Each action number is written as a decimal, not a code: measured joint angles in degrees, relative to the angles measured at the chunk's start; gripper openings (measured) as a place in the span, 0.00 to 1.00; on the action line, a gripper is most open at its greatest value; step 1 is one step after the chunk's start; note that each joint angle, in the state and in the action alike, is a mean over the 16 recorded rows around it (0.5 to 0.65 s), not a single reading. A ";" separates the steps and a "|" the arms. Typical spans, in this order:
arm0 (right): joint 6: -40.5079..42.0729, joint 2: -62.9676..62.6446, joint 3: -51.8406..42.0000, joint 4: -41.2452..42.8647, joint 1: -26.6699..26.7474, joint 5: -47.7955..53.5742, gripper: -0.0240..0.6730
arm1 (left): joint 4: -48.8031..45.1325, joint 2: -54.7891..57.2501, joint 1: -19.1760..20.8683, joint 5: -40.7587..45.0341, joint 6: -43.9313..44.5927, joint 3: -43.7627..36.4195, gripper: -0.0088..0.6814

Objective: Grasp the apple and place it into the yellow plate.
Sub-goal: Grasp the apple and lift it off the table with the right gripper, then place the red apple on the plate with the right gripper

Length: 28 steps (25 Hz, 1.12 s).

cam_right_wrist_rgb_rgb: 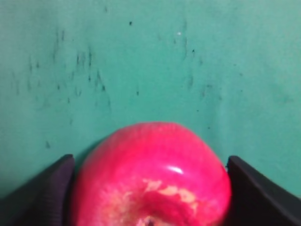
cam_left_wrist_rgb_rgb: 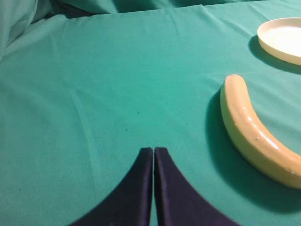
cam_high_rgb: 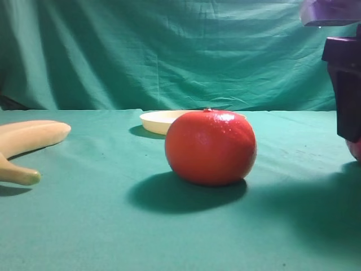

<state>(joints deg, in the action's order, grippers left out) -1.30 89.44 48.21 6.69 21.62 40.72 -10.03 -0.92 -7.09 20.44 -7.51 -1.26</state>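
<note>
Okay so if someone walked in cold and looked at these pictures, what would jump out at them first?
Probably the big orange-red fruit sitting front and centre on the green cloth, partly hiding the yellow plate behind it. Next, the glossy pink apple filling the right wrist view, sitting between the right end effector's fingers. A pale banana lies off to the left.

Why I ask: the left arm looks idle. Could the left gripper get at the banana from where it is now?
Probably yes. The left gripper is shut and holds nothing, and the banana lies just to its right on bare green cloth with nothing between them. It would need to open first.
</note>
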 joint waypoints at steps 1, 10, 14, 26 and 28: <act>-0.07 0.12 0.60 -0.01 0.00 0.41 0.89 | 0.00 0.00 0.00 0.00 0.00 0.00 0.01; 0.47 1.11 13.06 -1.43 0.06 5.16 0.83 | 0.00 0.00 0.00 0.00 0.00 0.00 0.01; 1.86 3.35 22.20 -3.22 0.32 6.28 0.83 | 0.00 0.00 0.00 0.00 0.00 0.00 0.01; 7.55 21.40 47.09 -7.78 4.04 5.06 0.83 | 0.00 0.00 0.00 0.00 0.00 0.00 0.01; 8.08 25.06 49.93 -7.91 4.75 4.88 0.83 | 0.00 0.00 0.00 0.00 0.00 0.00 0.01</act>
<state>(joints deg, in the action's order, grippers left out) 6.77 114.50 98.15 -1.22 26.37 45.60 -10.03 -0.92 -7.09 20.44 -7.51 -1.26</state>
